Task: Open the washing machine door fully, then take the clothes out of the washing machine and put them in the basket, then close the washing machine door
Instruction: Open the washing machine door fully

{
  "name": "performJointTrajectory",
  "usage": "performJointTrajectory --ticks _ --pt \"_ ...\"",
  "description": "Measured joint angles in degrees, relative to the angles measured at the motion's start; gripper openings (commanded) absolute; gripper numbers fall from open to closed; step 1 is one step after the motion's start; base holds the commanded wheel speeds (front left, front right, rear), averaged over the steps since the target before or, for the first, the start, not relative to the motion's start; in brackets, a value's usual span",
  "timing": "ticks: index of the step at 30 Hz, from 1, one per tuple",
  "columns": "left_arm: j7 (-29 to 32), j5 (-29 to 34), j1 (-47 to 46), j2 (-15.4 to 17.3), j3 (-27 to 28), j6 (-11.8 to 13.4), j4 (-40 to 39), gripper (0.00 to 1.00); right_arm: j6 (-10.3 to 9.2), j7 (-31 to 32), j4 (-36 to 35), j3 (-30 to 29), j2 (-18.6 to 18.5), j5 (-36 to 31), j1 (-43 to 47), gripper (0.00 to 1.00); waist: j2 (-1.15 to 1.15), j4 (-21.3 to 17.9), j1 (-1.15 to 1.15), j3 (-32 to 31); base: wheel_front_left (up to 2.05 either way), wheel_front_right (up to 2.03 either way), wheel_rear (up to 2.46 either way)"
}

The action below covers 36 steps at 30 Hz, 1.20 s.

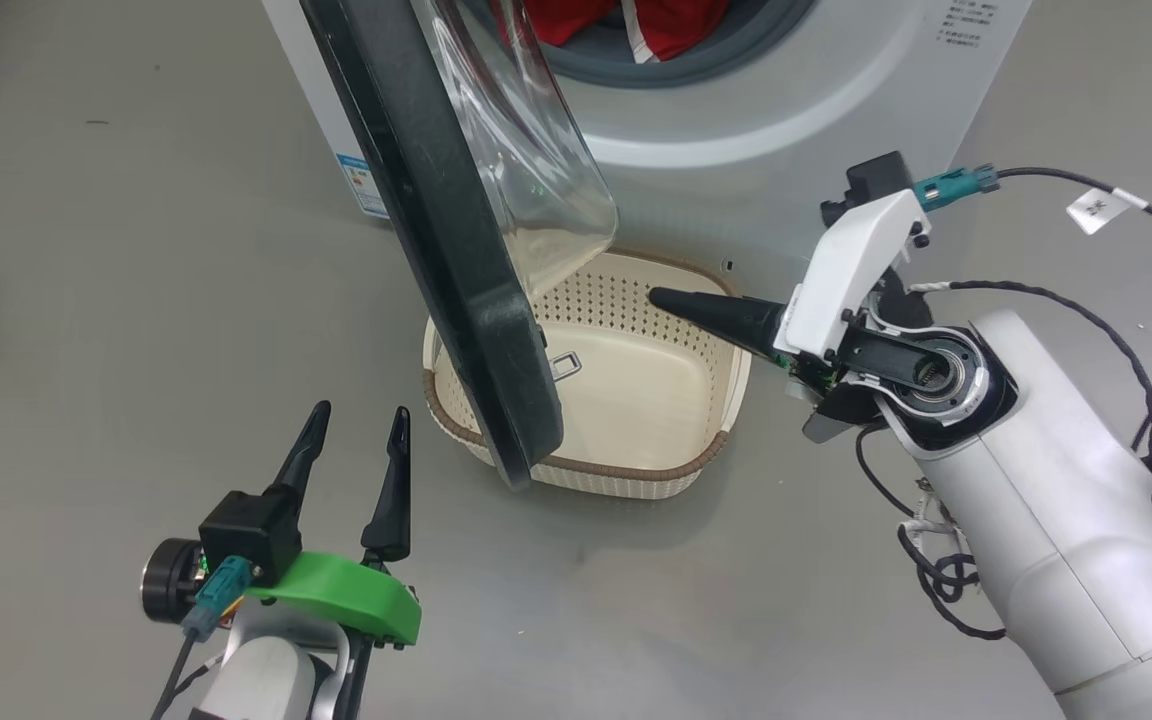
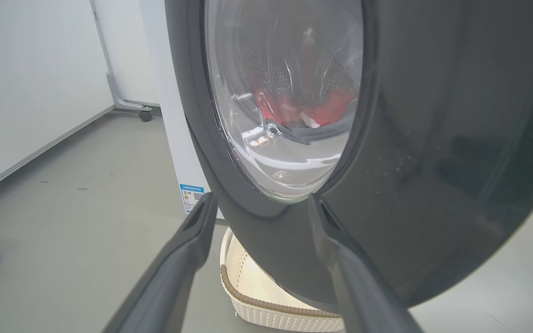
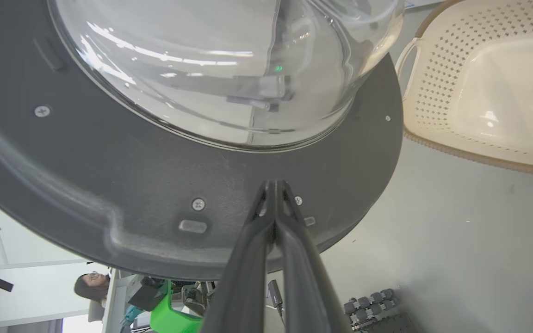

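We have the door (image 1: 436, 230) only part open above the empty basket (image 1: 636, 468), the clothes (image 1: 656, 25) inside the machine (image 1: 736, 150), left gripper (image 1: 361, 412) spread facing its outer face, right gripper (image 1: 661, 297) pressed together, pointing at its inner rim, so unloading and closing remain

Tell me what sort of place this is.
Probably a lab or test room, not a home laundry: the washing machine stands on a grey floor beside a wheeled white partition, and dumbbells lie on the floor.
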Motion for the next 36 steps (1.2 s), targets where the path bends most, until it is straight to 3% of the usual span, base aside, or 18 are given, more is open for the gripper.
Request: performJointTrajectory --ticks 6,10,16,22,25,31,36 --pt "0.0 0.19 1.35 0.23 1.54 0.24 0.13 1.0 5.84 -8.1 -1.87 3.93 -5.92 -14.1 0.98 0.0 0.0 -1.81 0.0 -2.53 0.0 0.0 0.0" --pt "0.0 0.26 2.94 0.56 3.28 0.33 0.07 1.0 6.31 -16.6 -3.8 6.22 -9.7 -25.44 1.51 0.0 0.0 -4.0 0.0 -4.26 0.0 0.0 0.0" --pt "0.0 0.3 3.94 0.88 4.78 0.33 -0.07 1.0 6.3 -26.38 -5.6 8.82 -13.37 -36.6 4.42 0.0 0.0 -6.83 0.0 -5.91 0.0 0.0 0.0" --pt "0.0 0.67 4.24 1.35 6.47 0.75 -0.33 1.0 6.25 -35.09 -6.09 9.49 -14.44 -42.52 7.82 0.0 0.0 -9.28 0.0 -7.24 0.0 0.0 0.0" --pt "0.0 0.68 4.82 1.74 7.43 0.77 -0.59 1.0 5.65 -39.11 -6.14 9.68 -14.45 -44.96 9.81 0.0 0.0 -10.4 0.0 -7.82 0.0 0.0 0.0" --pt "0.0 0.68 5.34 1.96 9.45 0.93 -1.33 1.0 1.22 -45.9 -5.89 8.43 -14.16 -46.68 14.41 0.0 0.0 -12.28 0.0 -8.74 0.0 0.0 0.0" --pt "0.0 0.68 6.37 2.25 10.54 1.25 -1.85 1.0 -1.4 -50.66 -5.63 7.71 -13.29 -47.65 18.07 0.0 0.0 -13.5 0.0 -9.17 0.0 0.0 0.0"
